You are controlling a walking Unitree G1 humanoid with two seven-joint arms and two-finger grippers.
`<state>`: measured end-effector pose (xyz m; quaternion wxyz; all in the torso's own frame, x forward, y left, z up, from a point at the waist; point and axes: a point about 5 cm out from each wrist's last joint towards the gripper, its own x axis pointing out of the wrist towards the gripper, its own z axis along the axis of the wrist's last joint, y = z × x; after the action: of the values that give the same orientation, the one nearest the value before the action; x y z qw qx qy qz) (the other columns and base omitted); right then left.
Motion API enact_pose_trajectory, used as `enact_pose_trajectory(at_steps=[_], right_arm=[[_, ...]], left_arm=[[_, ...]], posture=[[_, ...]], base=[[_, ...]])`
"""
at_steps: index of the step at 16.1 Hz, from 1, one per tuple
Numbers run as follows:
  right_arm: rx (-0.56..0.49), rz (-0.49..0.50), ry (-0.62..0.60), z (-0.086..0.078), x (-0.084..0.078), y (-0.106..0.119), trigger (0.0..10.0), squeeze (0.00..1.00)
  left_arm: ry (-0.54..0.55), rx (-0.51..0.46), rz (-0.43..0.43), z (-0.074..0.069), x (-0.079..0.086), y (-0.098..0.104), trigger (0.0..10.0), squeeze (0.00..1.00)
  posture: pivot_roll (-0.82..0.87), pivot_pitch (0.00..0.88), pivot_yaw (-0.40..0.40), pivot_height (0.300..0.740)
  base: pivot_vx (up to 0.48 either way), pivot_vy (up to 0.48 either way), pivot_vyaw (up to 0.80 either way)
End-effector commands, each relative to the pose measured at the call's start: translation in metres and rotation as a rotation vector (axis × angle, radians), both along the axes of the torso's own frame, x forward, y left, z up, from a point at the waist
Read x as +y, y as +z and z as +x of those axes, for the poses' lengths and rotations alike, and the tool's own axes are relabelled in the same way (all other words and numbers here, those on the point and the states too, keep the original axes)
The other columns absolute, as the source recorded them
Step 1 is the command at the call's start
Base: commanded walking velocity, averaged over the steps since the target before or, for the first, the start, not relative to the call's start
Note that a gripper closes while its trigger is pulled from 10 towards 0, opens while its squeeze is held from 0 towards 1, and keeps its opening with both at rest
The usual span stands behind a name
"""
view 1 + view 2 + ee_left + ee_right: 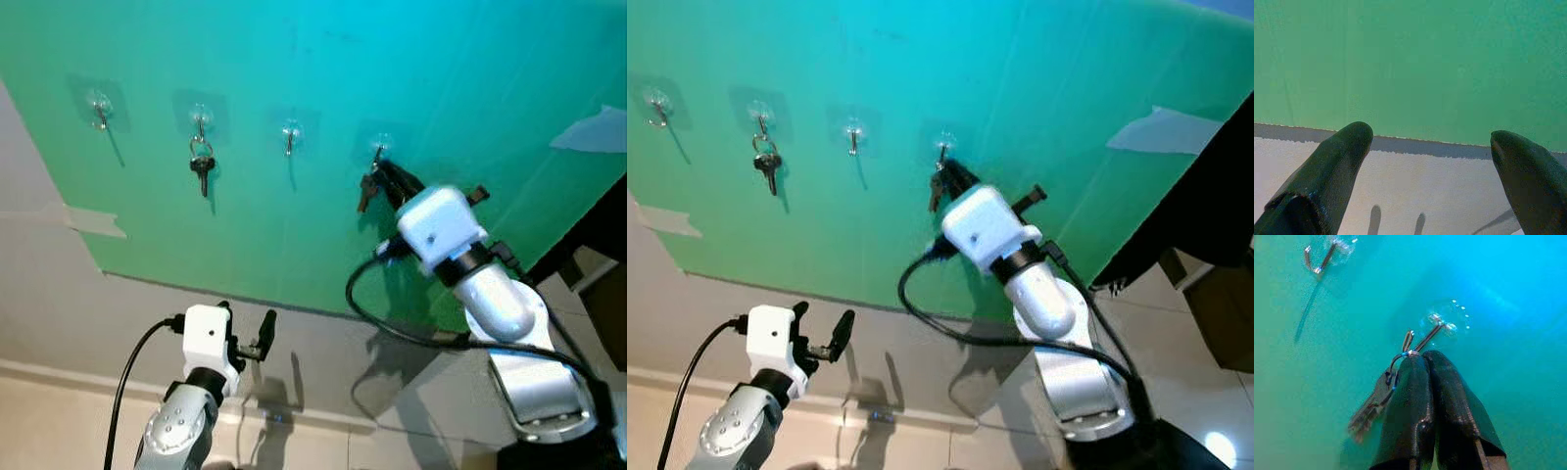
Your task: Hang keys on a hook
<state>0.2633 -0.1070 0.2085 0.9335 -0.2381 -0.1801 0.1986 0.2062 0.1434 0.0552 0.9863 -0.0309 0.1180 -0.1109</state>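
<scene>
Four clear stick-on hooks line a green wall panel. My right gripper is raised to the rightmost hook, shut on the ring of a bunch of keys. The ring's wire loop sits right at the hook's metal tip; the keys dangle beside the fingers. Whether the ring is over the hook I cannot tell. Another set of keys hangs on the second hook. My left gripper is held low before the wall, open and empty.
The first hook and third hook are bare. Below the green panel runs a grey wall with tape patches. A black cable loops from my right wrist. Dark furniture stands at the right.
</scene>
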Motion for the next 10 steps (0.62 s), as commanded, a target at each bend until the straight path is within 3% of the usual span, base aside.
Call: enact_pose_trajectory(at_steps=[1,2,6,8,10], right_arm=[[0.059,0.069,-0.105,0.007,-0.019,-0.001,10.0,0.0],[0.144,0.202,-0.164,0.012,-0.027,-0.005,10.0,0.0],[0.189,0.285,-0.22,0.016,-0.036,-0.005,10.0,0.0],[0.278,0.433,-0.255,0.018,-0.041,-0.009,10.0,0.0],[0.3,0.47,-0.263,0.019,-0.044,-0.008,10.0,0.0]], left_arm=[[-0.01,0.007,-0.012,-0.001,-0.003,-0.001,10.0,0.0],[-0.013,0.008,-0.01,0.0,-0.003,-0.001,10.0,0.0],[-0.017,0.009,-0.009,0.0,-0.002,-0.001,10.0,0.0],[-0.018,0.011,-0.009,-0.001,-0.003,-0.001,10.0,0.0],[-0.018,0.012,-0.009,-0.001,-0.003,-0.001,10.0,0.0]], posture=[[0.0,0.0,-0.119,0.722],[0.0,0.0,-0.116,0.722],[0.0,0.0,-0.111,0.722],[0.0,0.0,-0.111,0.722],[0.0,0.0,-0.111,0.722]], base=[[0.0,0.0,0.0],[0.0,0.0,0.0],[0.0,0.0,0.0],[0.0,0.0,0.0],[0.0,0.0,0.0]])
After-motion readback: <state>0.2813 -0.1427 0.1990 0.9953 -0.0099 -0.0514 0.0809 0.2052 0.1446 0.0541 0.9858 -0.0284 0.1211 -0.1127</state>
